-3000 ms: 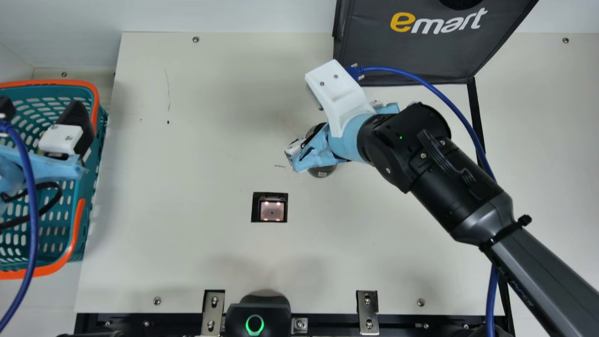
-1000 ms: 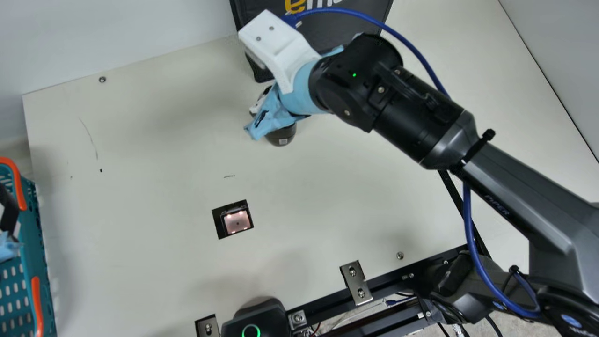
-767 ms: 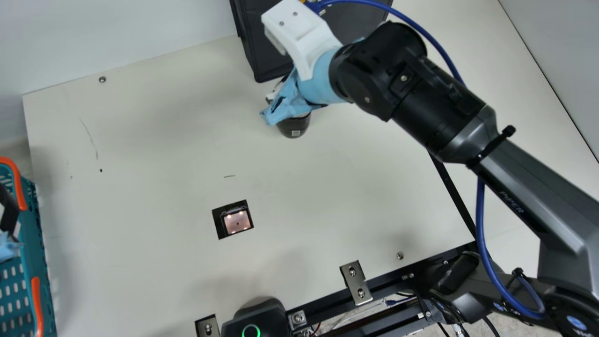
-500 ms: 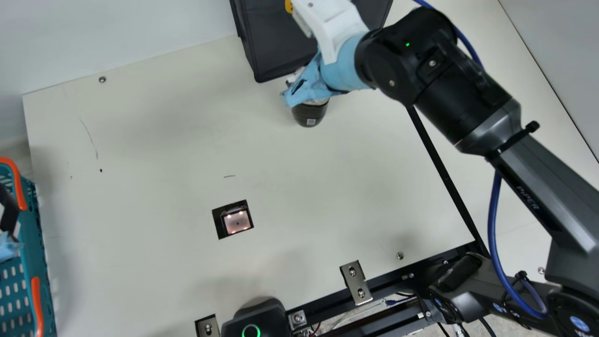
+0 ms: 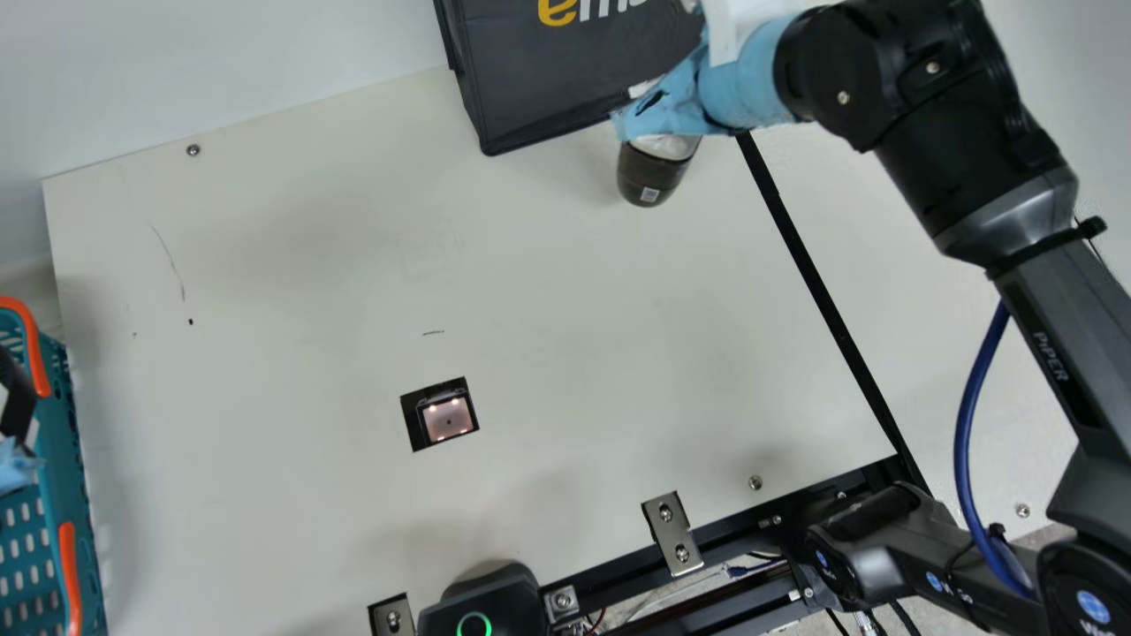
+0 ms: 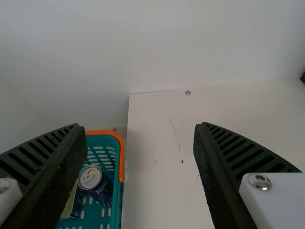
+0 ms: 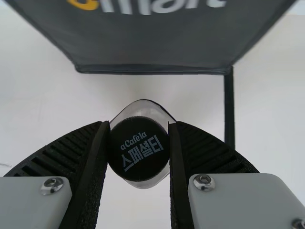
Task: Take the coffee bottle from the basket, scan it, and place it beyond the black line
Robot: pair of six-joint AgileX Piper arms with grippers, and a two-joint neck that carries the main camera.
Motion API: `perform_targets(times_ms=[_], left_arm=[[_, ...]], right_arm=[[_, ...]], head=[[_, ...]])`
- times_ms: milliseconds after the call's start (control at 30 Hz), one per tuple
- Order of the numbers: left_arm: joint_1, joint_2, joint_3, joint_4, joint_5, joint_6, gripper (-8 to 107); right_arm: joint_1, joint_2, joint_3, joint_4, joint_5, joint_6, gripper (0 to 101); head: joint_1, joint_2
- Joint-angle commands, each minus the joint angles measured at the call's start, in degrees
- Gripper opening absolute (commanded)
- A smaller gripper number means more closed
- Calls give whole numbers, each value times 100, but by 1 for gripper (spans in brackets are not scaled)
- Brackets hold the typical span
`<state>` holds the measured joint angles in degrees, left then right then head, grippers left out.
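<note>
Over there the right gripper (image 5: 652, 110) has its jaws pinching the coffee bottle (image 5: 652, 172) on both sides, the dark cap (image 7: 138, 148) sitting right between the fingers. In the main view the bottle's base shows below those jaws, near the black line (image 5: 822, 283) but on the scanner (image 5: 447, 419) side of it. I can't tell if it touches the table. The black bag (image 5: 565, 88) stands near the same jaws. The left gripper (image 5: 14, 466), by the basket (image 5: 60, 477), has its jaws spread wide with nothing held; a can (image 6: 94, 179) in the basket shows past one finger.
</note>
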<state>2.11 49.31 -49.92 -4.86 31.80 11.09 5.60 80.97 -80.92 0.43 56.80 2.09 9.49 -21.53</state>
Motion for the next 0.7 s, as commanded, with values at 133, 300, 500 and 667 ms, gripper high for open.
perform_targets(times_ms=[133, 300, 500, 667], left_arm=[[0, 0, 0, 0, 0, 0, 90], [0, 0, 0, 0, 0, 0, 90], [0, 0, 0, 0, 0, 0, 90], [0, 0, 0, 0, 0, 0, 90]], right_arm=[[-610, -16, 11, 105, -26, -54, 0], [-1066, 21, -22, 211, -43, -162, 0], [-1582, 136, -106, 349, -71, -370, 0], [-1953, 262, -197, 445, -92, -548, 0]], head=[[-157, -5], [-157, -5], [-157, -5], [-157, -5]])
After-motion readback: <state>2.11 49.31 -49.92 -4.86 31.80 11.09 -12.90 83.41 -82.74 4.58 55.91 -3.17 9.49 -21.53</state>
